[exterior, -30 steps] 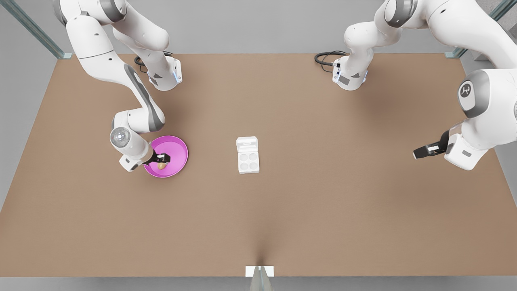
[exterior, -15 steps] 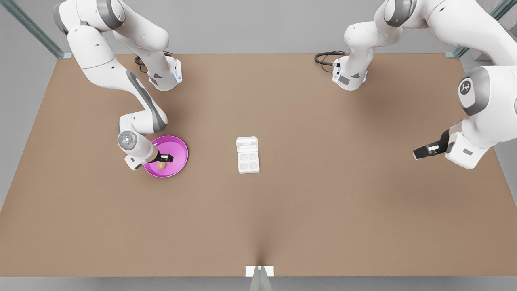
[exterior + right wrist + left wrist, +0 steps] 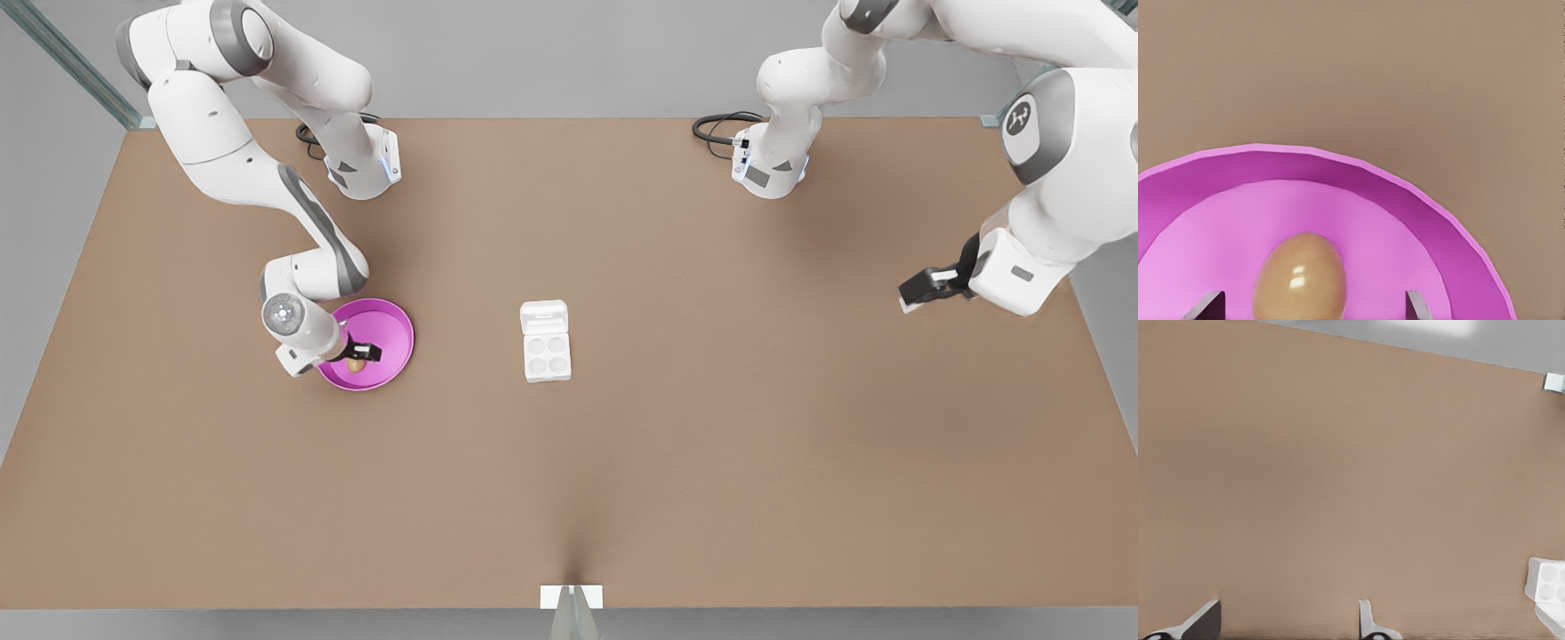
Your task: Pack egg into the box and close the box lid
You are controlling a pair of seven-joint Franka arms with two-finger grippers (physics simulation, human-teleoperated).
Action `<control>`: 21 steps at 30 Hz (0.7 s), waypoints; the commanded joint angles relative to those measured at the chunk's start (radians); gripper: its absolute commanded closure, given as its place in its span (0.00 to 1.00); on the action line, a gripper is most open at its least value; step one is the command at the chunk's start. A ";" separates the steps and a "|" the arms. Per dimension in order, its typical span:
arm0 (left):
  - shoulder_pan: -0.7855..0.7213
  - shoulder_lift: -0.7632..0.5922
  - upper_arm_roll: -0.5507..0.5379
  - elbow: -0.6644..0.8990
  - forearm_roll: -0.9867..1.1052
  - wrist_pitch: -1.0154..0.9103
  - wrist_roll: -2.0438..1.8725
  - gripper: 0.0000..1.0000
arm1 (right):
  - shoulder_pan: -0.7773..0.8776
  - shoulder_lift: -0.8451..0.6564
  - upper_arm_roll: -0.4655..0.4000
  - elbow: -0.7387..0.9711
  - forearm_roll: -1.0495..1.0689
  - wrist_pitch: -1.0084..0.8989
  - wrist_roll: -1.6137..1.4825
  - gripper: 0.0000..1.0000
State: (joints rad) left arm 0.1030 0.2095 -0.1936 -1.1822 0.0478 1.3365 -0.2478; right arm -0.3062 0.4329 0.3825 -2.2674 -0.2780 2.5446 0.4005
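The tan-brown egg (image 3: 356,364) (image 3: 1300,277) lies in the pink plate (image 3: 396,333) (image 3: 1405,193) on the front view's left. My right gripper (image 3: 358,358) (image 3: 1313,305) is down over it, open, one fingertip on each side of the egg. The white box (image 3: 546,354) sits mid-table with its four cups bare, and the box lid (image 3: 543,316) lies folded back flat behind them. A corner of the box (image 3: 1546,582) also shows in the left wrist view. My left gripper (image 3: 914,293) (image 3: 1285,625) hangs open and holds nothing, above the table at the front view's right.
Both arm bases (image 3: 363,164) (image 3: 769,169) stand at the table's far edge with black cables beside them. A small white marker (image 3: 571,596) sits at the near edge. Bare brown table separates plate and box.
My right gripper has settled lower around the egg. My left gripper has moved toward the table's far side.
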 commanded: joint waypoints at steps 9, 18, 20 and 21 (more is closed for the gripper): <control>0.084 -0.028 -0.007 -0.017 -0.052 -0.042 0.004 0.00 | 0.013 0.009 -0.014 -0.003 -0.003 0.028 0.034 0.31; 0.080 -0.041 -0.007 -0.022 -0.052 -0.092 -0.011 0.00 | 0.013 -0.008 -0.014 -0.007 -0.003 0.019 0.035 0.54; 0.080 -0.042 -0.009 -0.022 -0.052 -0.095 -0.011 0.00 | 0.013 -0.025 -0.014 -0.009 -0.003 0.013 0.035 0.54; 0.080 -0.042 -0.009 -0.022 -0.052 -0.100 -0.011 0.00 | 0.013 -0.046 -0.011 -0.011 -0.001 -0.012 0.035 0.54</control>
State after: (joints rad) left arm 0.1825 0.1685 -0.2014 -1.2046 -0.0050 1.2535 -0.2519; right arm -0.2933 0.3903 0.3707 -2.2778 -0.2721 2.5579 0.4102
